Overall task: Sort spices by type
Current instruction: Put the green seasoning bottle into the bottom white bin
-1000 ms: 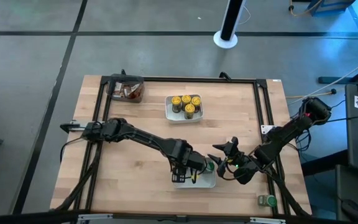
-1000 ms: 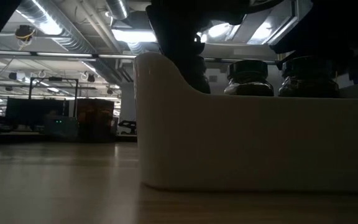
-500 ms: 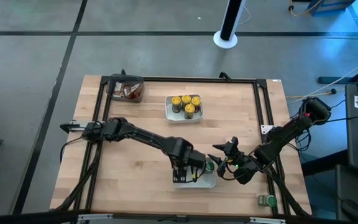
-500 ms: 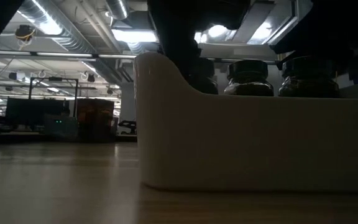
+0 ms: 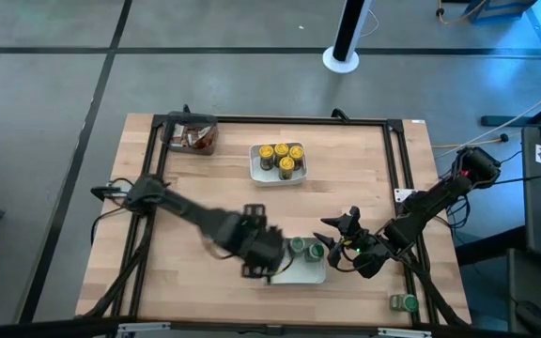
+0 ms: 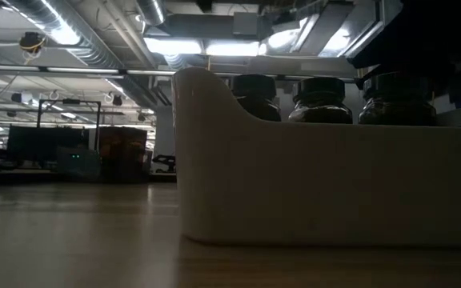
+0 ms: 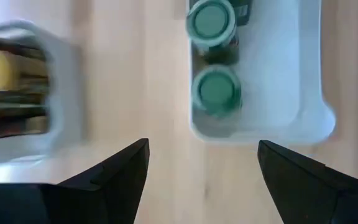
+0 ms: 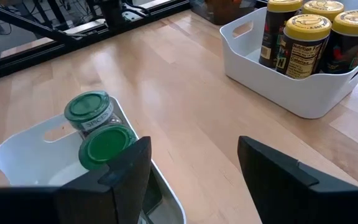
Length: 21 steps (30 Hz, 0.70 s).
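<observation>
Three green-lidded jars point(image 7: 213, 59) stand ahead of the left gripper's point(image 7: 201, 163) empty, spread jaws.

The near white tray point(image 5: 303, 270) is holding three green-lidded jars point(image 5: 306, 249) side by side at its far edge; the rest of its floor is lying open. The left gripper point(image 5: 255, 269) is standing with fingers apart just beside that tray's left end, and the right gripper point(image 5: 343, 246) is crowding its right end with fingers spread. The far white tray point(image 5: 276, 175) is packed with yellow-lidded jars point(image 5: 281, 156). Bare tabletop point(image 5: 346, 178) is lying between the two trays. A dark bin point(image 5: 192, 133) is occupying the far-left corner, and a lone green-lidded jar point(image 5: 403, 302) is sitting near the front-right edge.
</observation>
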Available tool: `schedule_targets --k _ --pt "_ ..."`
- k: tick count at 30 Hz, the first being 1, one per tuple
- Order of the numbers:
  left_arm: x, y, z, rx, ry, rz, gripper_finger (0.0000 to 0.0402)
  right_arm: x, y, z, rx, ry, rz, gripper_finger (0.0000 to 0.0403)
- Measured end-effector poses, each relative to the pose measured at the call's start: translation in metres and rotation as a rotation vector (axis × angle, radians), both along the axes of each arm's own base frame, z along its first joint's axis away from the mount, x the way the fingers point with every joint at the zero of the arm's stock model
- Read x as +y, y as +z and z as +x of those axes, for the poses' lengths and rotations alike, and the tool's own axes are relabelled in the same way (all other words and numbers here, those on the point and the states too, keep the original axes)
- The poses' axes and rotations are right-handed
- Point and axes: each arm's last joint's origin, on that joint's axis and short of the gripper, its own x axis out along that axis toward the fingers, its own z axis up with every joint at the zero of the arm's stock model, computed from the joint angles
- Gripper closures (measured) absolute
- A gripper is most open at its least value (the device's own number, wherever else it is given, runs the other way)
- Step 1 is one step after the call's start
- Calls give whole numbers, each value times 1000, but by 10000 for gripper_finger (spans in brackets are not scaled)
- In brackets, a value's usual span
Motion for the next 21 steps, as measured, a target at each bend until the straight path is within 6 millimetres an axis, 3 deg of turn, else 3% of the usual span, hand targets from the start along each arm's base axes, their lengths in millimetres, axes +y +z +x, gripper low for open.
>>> schedule_targets --k 4,9,15,21 --pt "-25 10 -36 -28 -12 132 117 0 0 0 3 6 5 162" --pt "-44 5 -82 -71 25 184 117 1 0 0 10 19 17 162" --pt "-56 -30 -128 -154 100 80 117 5 13 6 23 77 -12 162" --pt "-64 -76 -159 -244 118 -67 117 22 63 21 80 325 -97 162"
